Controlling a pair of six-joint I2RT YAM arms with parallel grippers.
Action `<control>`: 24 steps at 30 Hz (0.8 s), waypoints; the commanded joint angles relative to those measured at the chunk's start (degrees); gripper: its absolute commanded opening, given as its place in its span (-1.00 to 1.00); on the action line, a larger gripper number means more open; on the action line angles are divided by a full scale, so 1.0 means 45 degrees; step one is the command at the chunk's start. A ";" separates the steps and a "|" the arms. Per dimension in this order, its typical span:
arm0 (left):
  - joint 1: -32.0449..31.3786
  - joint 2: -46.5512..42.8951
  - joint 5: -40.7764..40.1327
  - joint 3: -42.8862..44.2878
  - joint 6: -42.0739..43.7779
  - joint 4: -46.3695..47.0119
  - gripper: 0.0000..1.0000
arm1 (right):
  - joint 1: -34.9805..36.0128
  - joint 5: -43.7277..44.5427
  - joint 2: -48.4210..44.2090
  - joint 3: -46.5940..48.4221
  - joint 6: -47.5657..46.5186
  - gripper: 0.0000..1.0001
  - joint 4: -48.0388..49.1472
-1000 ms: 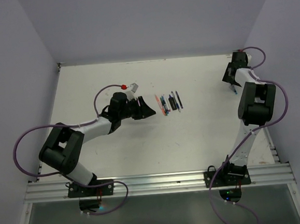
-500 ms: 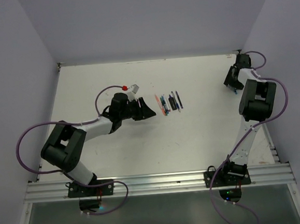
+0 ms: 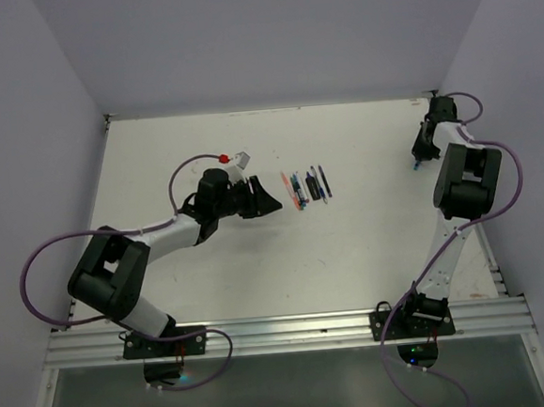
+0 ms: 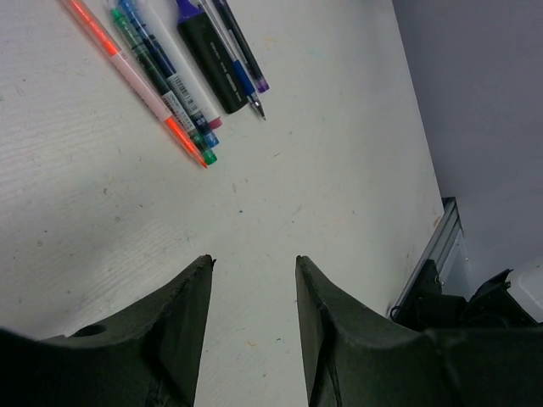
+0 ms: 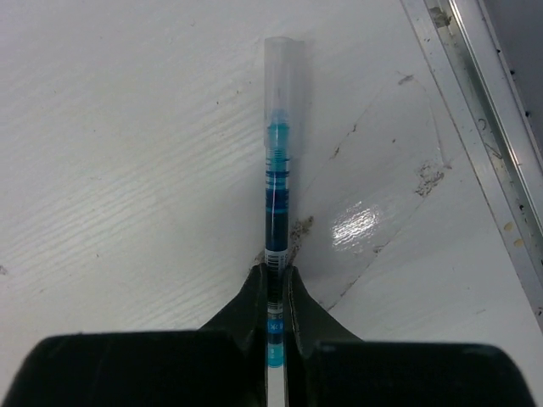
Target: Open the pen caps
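- Top external view: the left gripper (image 3: 274, 203) hangs over the white table (image 3: 201, 143). A row of pens (image 3: 306, 187) lies just ahead of its tips. The right gripper (image 3: 417, 159) sits low near the table's far right edge, well apart from that row.
- Left wrist view: the left gripper (image 4: 253, 264) has its jaws spread with nothing between them. Ahead and to its left, side by side, lie a red pen (image 4: 136, 76), a dark marker (image 4: 208, 59) with a purple cap (image 4: 188, 10), and a thin blue ballpoint (image 4: 239, 78).
- Right wrist view: the right gripper (image 5: 273, 273) is pinched tight on a blue-ink pen (image 5: 276, 195). The pen points straight out ahead of the fingertips, and its clear cap (image 5: 282, 76) sits on the far end. A metal rail (image 5: 475, 85) runs off to the right.
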 commanded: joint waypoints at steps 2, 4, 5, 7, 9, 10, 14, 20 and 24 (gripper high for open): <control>-0.0053 -0.0745 0.0037 -0.0083 0.0349 -0.0226 -0.06 | 0.0850 -0.0242 -0.0666 -0.1147 -0.0206 -1.00 -0.0792; -0.0072 -0.0784 0.0115 -0.0063 0.0194 -0.0364 -0.06 | 0.1086 0.0305 -0.1524 -0.1948 -0.0207 -1.00 -0.0108; -0.0053 -0.0842 0.0193 -0.0102 0.0077 -0.0307 -0.06 | 0.1281 0.0559 -0.2418 -0.2202 -0.0207 -1.00 0.0126; -0.0052 -0.0959 0.0466 -0.0180 -0.0334 -0.0208 -0.06 | 0.1612 0.0601 -0.3379 -0.2983 0.0103 -1.00 0.0594; -0.0053 -0.1213 0.0486 -0.0181 -0.0549 -0.0305 -0.06 | 0.2139 0.0775 -0.4903 -0.3627 0.0242 -1.00 0.0753; -0.0052 -0.1349 0.0390 -0.0142 -0.0608 -0.0519 -0.06 | 0.2509 0.0931 -0.5372 -0.3766 0.0319 -1.00 0.0541; 0.0258 -0.1877 0.0661 0.0267 -0.0978 -0.0736 -0.03 | 0.5204 0.0251 -0.6916 -0.4331 0.0652 -1.00 -0.0301; 0.0961 -0.1839 0.1463 0.1185 -0.1428 -0.0872 0.10 | 0.8271 -0.2679 -0.9104 -0.6538 0.1082 -1.00 0.0030; 0.1450 -0.1917 0.1132 0.1713 -0.1370 -0.1380 0.21 | 0.9756 -0.3422 -1.0275 -0.7672 0.1258 -1.00 0.0478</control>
